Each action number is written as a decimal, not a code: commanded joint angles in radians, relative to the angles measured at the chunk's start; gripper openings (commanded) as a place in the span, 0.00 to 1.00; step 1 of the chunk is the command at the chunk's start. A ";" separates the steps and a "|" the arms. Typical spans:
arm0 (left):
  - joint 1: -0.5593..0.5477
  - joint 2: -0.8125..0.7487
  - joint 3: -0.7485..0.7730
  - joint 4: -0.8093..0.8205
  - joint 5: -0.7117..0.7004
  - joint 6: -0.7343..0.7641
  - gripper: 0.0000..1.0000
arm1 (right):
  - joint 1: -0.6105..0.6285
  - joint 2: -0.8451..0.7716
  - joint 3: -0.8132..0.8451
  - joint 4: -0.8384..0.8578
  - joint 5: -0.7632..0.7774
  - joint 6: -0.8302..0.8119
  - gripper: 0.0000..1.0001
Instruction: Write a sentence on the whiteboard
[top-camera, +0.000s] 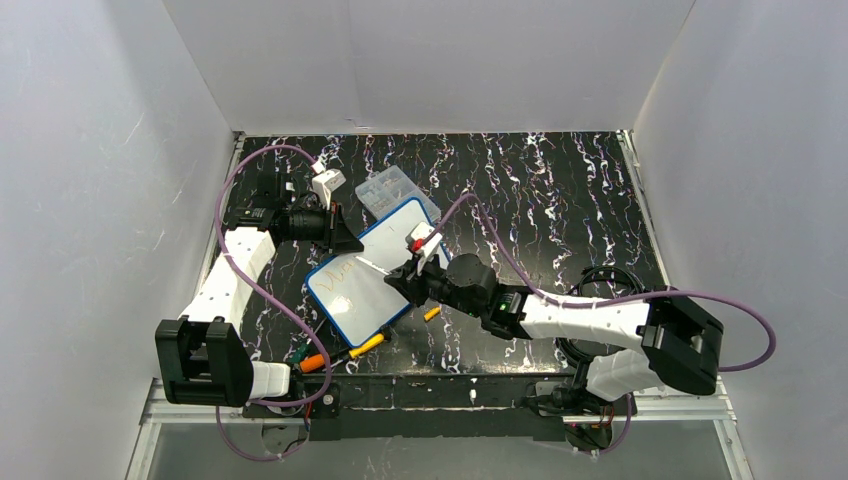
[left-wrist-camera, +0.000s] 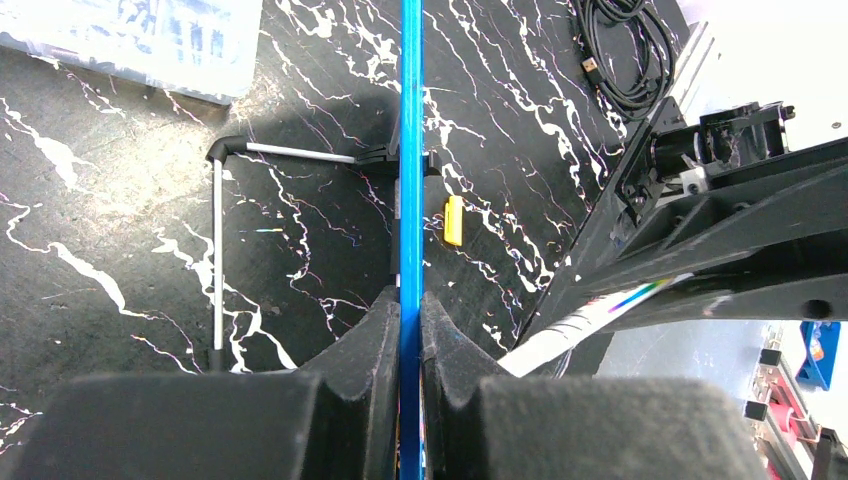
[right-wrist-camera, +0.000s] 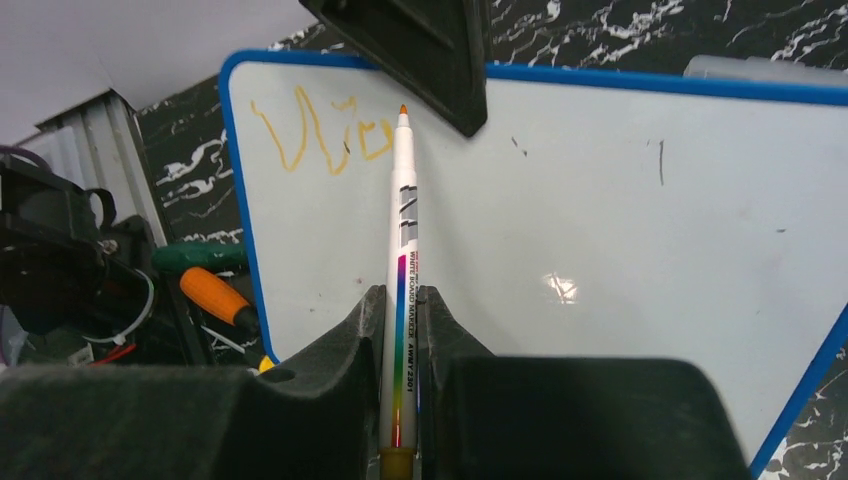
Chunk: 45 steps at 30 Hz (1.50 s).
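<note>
Near the middle of the black marbled table (top-camera: 560, 200), the whiteboard (top-camera: 372, 285) is held up at a slant between my two arms. My left gripper (left-wrist-camera: 410, 300) is squeezed tight on its blue rim, and the edge runs straight out between my two fingers. My right gripper (right-wrist-camera: 400, 300) is closed on a marker (right-wrist-camera: 404, 210), which is gripped lengthwise with its orange tip pointing ahead over the board. The tip sits just right of the sentence (right-wrist-camera: 318, 135), a few orange-yellow cursive strokes near the corner by my left jaws. I cannot tell whether the tip touches the surface. A clear box (top-camera: 392, 188) sits just beside the board's far corner.
</note>
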 joint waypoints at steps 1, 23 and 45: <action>-0.006 -0.010 -0.005 -0.059 0.025 0.006 0.00 | 0.004 -0.035 0.010 0.085 0.014 -0.007 0.01; -0.006 -0.009 -0.007 -0.059 0.028 0.005 0.00 | 0.005 0.076 0.091 0.027 0.029 -0.015 0.01; -0.006 -0.012 -0.006 -0.059 0.028 0.005 0.00 | 0.010 0.010 -0.006 -0.045 0.064 0.039 0.01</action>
